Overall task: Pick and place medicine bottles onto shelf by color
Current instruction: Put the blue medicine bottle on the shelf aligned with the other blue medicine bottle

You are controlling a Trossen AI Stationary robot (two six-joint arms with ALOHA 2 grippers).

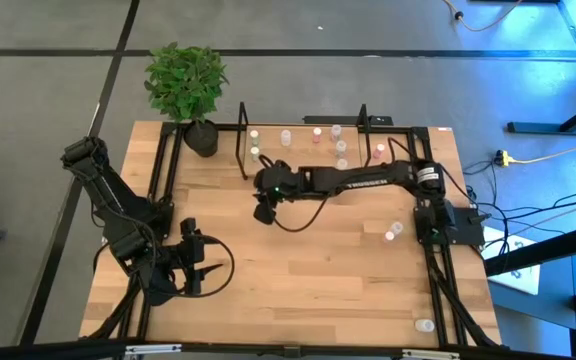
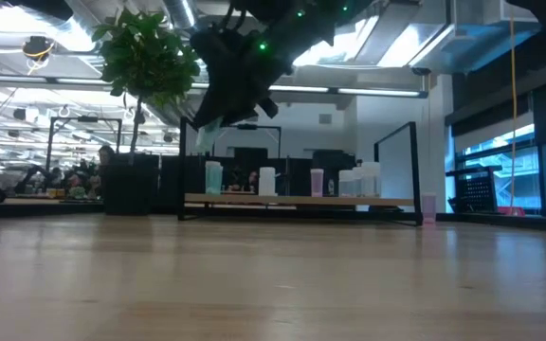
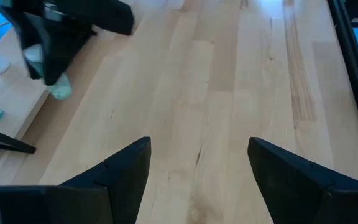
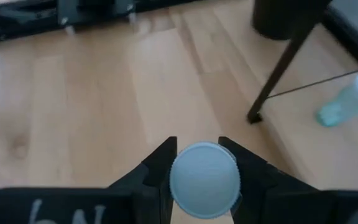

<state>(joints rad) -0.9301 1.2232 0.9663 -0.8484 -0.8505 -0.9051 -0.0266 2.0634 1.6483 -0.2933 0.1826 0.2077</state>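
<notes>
My right gripper (image 4: 204, 163) clamps a small pale bottle (image 4: 204, 179), centre-bottom of frame.
Light, smooth plastic; I pinch its sides gently. Left gripper (image 3: 197, 162) spread, empty.

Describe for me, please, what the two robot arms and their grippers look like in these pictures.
Both arms are dark, nearly black, jointed and boxy. The right arm bears pale lettering along its long link, a white band near its base and small green lights near the wrist. Black cables loop from the right gripper and around the left gripper. The left gripper's fingers are flat, matte-black wedges.
</notes>
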